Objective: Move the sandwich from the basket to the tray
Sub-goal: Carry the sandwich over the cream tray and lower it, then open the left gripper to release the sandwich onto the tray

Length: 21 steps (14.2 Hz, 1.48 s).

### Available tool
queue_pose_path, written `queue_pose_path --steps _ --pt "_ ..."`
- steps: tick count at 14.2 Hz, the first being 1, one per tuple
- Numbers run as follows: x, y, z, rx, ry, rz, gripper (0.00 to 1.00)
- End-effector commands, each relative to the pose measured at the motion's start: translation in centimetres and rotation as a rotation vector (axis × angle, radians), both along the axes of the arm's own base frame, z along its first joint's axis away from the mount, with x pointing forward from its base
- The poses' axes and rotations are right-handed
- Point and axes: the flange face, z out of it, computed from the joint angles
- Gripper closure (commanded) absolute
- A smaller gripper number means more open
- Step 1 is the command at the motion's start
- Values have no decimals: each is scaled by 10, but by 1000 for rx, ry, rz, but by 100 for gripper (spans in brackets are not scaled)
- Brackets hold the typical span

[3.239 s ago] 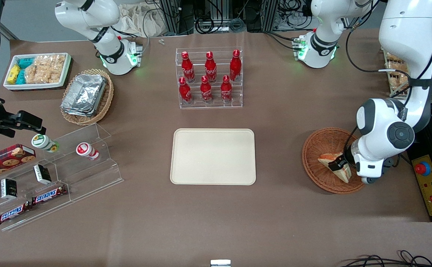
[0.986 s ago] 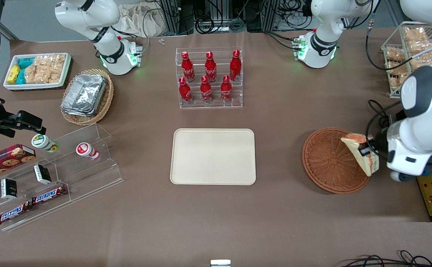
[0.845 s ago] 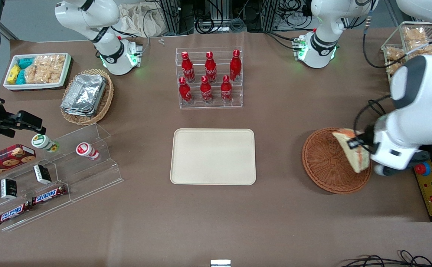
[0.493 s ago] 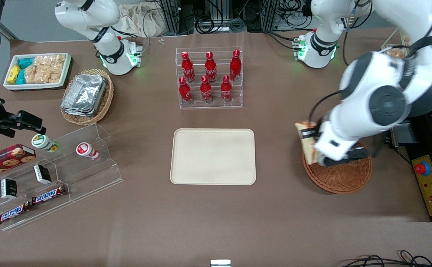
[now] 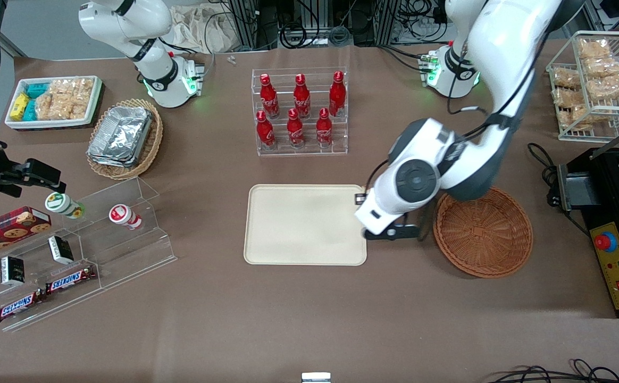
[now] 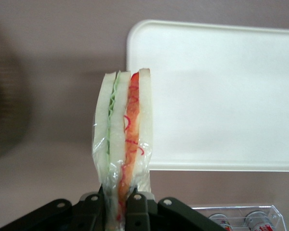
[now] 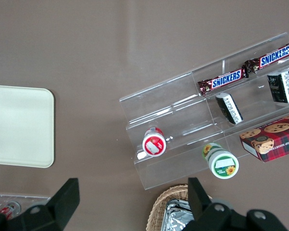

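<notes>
My gripper (image 6: 119,204) is shut on the sandwich (image 6: 123,139), a plastic-wrapped wedge of white bread with green and orange-red filling, held on edge. In the left wrist view the sandwich hangs over the brown table just beside the rim of the cream tray (image 6: 221,96). In the front view the arm's wrist (image 5: 394,205) hovers over the edge of the tray (image 5: 304,223) that faces the basket, and it hides the gripper and the sandwich. The reddish-brown wicker basket (image 5: 482,231) sits beside the tray toward the working arm's end, with nothing in it.
A clear rack of red bottles (image 5: 300,111) stands farther from the camera than the tray. Toward the parked arm's end are an acrylic snack stand (image 5: 75,239), a tan basket of foil trays (image 5: 124,137) and a white bin (image 5: 53,101). A wire rack of snack bags (image 5: 591,80) stands toward the working arm's end.
The gripper lifted the sandwich out of the basket and carried it sideways toward the tray; it now hangs at the tray's edge and the basket is empty.
</notes>
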Motion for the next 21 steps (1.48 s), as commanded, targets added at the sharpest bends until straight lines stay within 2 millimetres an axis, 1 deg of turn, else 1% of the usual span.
queue_pose_path --steps 1,3,4,6,9,11,13,14,15,16,17,18,20,21 --pt "-5 -24 -19 -15 -19 -35 100" --pt "-9 -36 -39 -8 -28 -56 100" --pt "-11 -37 -48 4 -30 -66 100" --pt "-10 -37 -53 4 -29 -65 100" --pt "-14 -37 -63 4 -29 -68 100" --pt "-15 -37 -63 5 -29 -69 91" --pt "-20 -42 -68 4 -35 -77 90" --pt "-24 -45 -73 3 -41 -78 89" --pt "-32 -48 -81 26 -52 -102 86" --pt "-32 -46 -86 52 -75 -112 78" --pt "-32 -47 -86 51 -84 -95 69" --pt "-32 -47 -86 51 -84 -92 46" --pt "-32 -47 -86 52 -85 -95 10" --pt "-31 -46 -86 52 -85 -93 1"
